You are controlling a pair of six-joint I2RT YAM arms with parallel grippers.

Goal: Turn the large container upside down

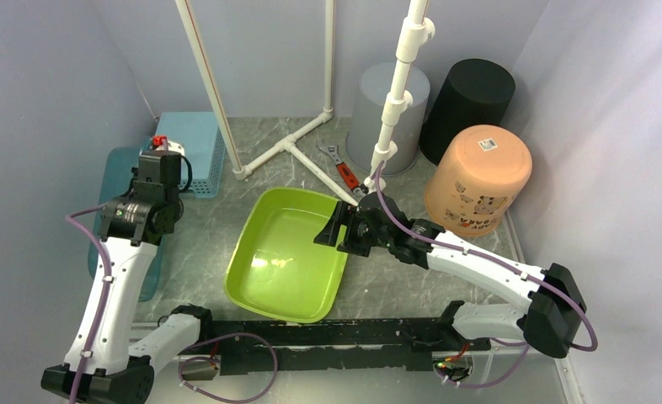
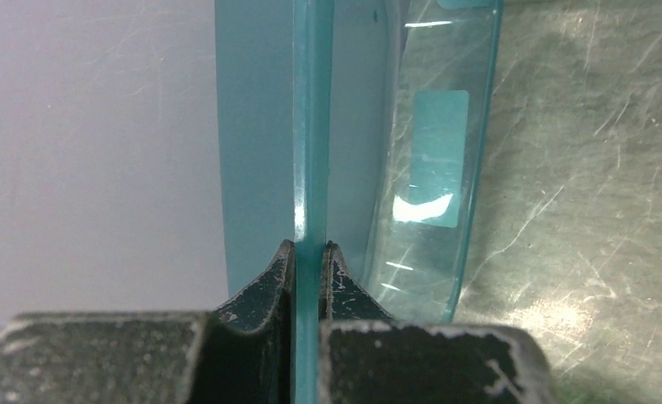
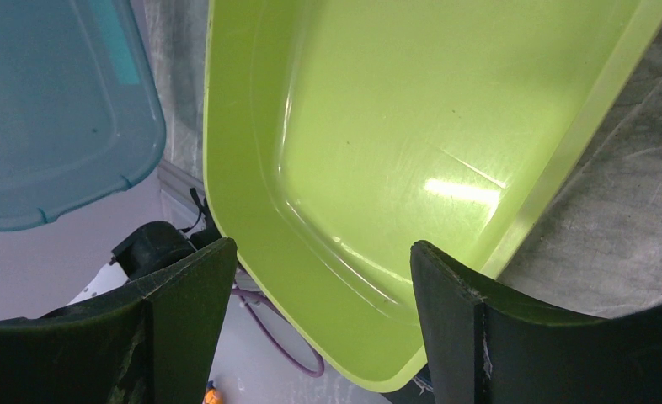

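Clamping the teal bin point(image 1: 111, 172) by its thin rim at the left edge of the counter point(image 1: 201, 240), left gripper point(image 2: 309, 248) has jaws closed tight; green basin point(image 1: 256, 244) sits open side up at centre; right gripper point(image 1: 332, 227) hovers over its right rim, jaws wide, holding nothing.

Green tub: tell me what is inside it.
Nothing lies inside the green tub: its bare floor shows only light glare. The open right gripper hangs over its right rim, hiding a small strip of the inside there from above.
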